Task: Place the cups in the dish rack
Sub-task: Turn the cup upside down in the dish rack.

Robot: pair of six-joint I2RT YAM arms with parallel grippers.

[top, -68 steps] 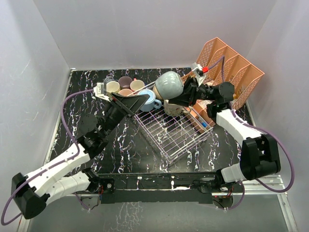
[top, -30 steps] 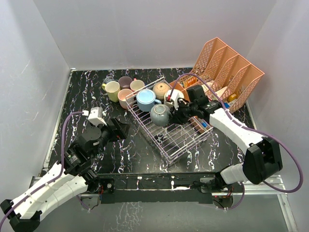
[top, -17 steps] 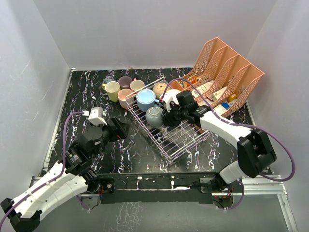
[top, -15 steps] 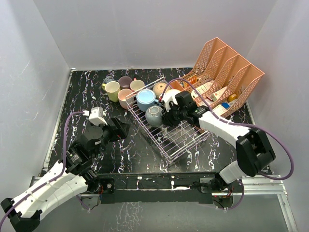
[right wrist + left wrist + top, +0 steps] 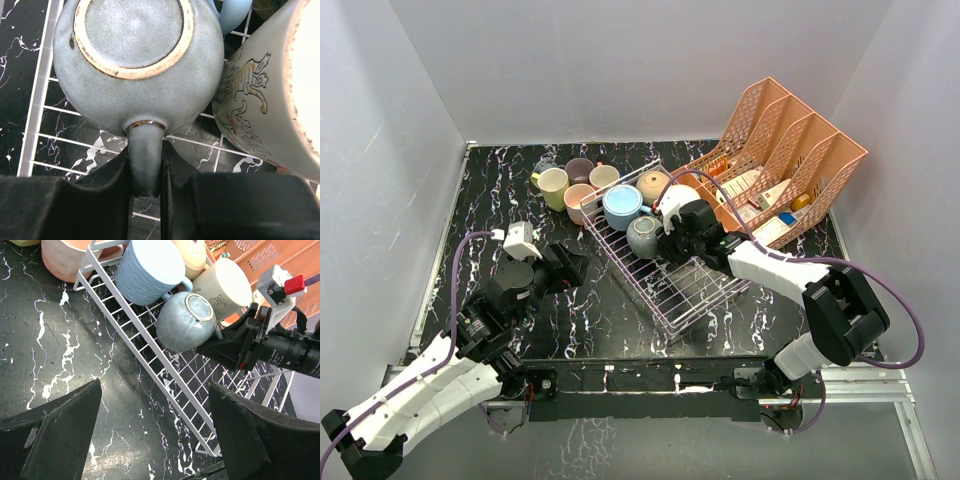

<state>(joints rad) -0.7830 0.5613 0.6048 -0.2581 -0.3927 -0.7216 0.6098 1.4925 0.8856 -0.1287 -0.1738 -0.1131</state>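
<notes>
The dish rack (image 5: pixel 692 288) sits slanted mid-table. A grey-blue cup (image 5: pixel 645 236) rests bottom-up in its far-left part, and my right gripper (image 5: pixel 666 243) is shut on its handle. In the right wrist view the fingers pinch that handle (image 5: pixel 145 155) below the cup's body (image 5: pixel 137 60). A light blue cup (image 5: pixel 622 207), a tan cup (image 5: pixel 653 184) and a white patterned cup (image 5: pixel 260 110) stand beside it in the rack. Several more cups (image 5: pixel 553 183) cluster on the table beyond the rack's left corner. My left gripper (image 5: pixel 570 268) hangs open and empty left of the rack (image 5: pixel 150 355).
A salmon-pink lattice file organiser (image 5: pixel 790 150) holding small items stands at the back right, close behind the rack. White walls enclose the black marbled table (image 5: pixel 490 200) on three sides. A pink cup (image 5: pixel 65 257) sits just outside the rack's wire edge.
The right gripper has brought the grey-blue cup down from high above into the rack beside the light blue cup. The left arm has pulled back from the rack and now holds still.
</notes>
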